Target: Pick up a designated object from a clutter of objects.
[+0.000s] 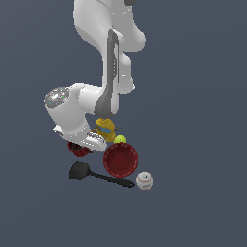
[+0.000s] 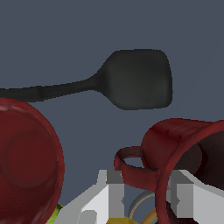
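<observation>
The small dark red mug (image 2: 175, 144) lies tilted under my hand, its loop handle (image 2: 131, 168) toward the red bowl (image 2: 26, 162). My gripper (image 2: 146, 177) straddles the mug's wall beside the handle: one finger (image 2: 114, 192) presses against the handle and the other sits inside the rim. The gap between them is not filled, so it is still open, not shut on the mug. In the exterior view the gripper (image 1: 87, 144) is low over the mug (image 1: 77, 149), which is partly hidden by the hand.
The red bowl (image 1: 120, 159) sits to the exterior view's right of the mug. A black spatula (image 1: 96, 174) lies in front, with a white baseball (image 1: 144, 181) at its handle end. A yellow-green ball (image 1: 120, 139) and a yellow bottle (image 1: 105, 128) sit behind the bowl.
</observation>
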`<state>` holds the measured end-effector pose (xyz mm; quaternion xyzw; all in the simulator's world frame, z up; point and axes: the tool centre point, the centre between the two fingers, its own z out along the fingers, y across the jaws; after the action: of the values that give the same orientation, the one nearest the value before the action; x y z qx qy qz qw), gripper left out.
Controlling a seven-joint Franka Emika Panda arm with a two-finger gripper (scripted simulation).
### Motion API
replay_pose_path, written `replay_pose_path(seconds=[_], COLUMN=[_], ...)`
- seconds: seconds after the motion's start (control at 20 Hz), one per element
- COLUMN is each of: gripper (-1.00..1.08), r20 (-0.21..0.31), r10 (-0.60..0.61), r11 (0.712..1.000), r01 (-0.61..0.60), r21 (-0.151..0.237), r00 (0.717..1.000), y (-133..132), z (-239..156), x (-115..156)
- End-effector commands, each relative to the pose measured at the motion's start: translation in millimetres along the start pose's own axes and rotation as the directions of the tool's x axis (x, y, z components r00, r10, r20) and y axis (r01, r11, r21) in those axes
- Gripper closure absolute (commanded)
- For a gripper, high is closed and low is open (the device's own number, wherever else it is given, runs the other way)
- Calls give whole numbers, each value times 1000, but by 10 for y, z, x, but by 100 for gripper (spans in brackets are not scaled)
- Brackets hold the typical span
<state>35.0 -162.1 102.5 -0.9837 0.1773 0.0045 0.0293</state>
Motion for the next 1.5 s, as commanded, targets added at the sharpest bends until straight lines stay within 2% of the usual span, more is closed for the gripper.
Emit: replay_pose_path(seconds=[0.0, 0.3, 1.45], gripper=[108, 108, 108], r20=[-4, -4, -4], r10=[-1, 0, 2], r11=[1000, 1000, 1000], r01=[1, 0, -2], r21=[0, 0, -4], r00=[1000, 1000, 1000], y=[-93, -398, -1858], z=[-158, -639, -2927], x=[-45, -235, -1076])
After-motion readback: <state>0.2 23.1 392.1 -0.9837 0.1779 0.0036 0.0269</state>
